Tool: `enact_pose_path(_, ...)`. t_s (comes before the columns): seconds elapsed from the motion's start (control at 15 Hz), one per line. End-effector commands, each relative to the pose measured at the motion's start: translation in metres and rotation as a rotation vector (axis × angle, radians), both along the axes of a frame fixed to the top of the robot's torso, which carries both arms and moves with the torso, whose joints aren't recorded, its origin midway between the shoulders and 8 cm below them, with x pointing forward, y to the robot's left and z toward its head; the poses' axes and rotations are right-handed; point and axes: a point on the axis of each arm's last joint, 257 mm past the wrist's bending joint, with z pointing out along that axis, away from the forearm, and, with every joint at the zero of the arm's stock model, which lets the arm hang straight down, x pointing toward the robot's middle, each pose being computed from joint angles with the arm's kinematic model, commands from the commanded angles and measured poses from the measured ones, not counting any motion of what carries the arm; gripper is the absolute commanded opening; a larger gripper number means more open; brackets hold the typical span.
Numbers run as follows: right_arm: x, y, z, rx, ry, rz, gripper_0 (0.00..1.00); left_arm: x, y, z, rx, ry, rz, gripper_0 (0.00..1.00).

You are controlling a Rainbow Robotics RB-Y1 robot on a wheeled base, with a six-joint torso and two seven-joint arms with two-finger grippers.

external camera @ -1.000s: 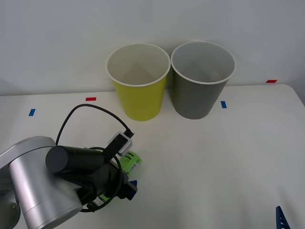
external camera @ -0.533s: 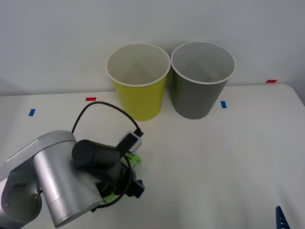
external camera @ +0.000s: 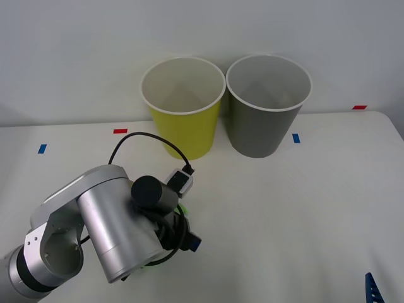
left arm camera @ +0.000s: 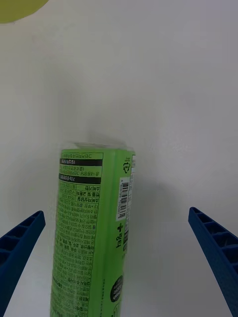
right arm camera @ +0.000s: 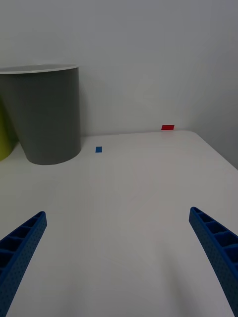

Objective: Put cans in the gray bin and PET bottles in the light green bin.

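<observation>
The PET bottle (left arm camera: 91,233), green-labelled with black and white print, lies on the white table between the spread blue fingers of my left gripper (left arm camera: 115,214), nearer one finger and touched by neither. Its cap is hidden. In the front view my left arm covers the bottle except for a green sliver (external camera: 184,208), and one blue fingertip (external camera: 193,242) pokes out. The light green bin (external camera: 183,107) and the gray bin (external camera: 268,104) stand upright side by side at the back. My right gripper (right arm camera: 118,213) hangs open and idle at the near right. Cans are out of view.
Small tape marks dot the table (external camera: 284,208): red (external camera: 120,130) and blue (external camera: 42,149) at the left, blue (external camera: 295,137) and red (external camera: 359,107) at the right. A white wall stands right behind the bins.
My left arm has swung forward and to the right over the bottle, hiding more of it in the front view. The bins and the right gripper have not moved.
</observation>
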Motion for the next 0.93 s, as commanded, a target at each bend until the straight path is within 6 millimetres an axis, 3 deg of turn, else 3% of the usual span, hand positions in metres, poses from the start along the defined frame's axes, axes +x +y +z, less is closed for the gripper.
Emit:
enact_pose_path(0.07, 0.000, 0.000, 0.000, 0.000, 0.000, 0.000, 1.00, 0.002, -0.003, -0.002, -0.004, 0.008, 0.014, 1.00)
enact_pose_path(0.53, 0.000, 0.000, 0.000, 0.000, 0.000, 0.000, 1.00, 0.014, -0.009, -0.007, 0.016, 0.022, 0.018, 1.00)
enact_pose_path(0.93, 0.000, 0.000, 0.000, 0.000, 0.000, 0.000, 1.00, 0.029, 0.008, -0.015, 0.068, -0.002, 0.066, 1.00)
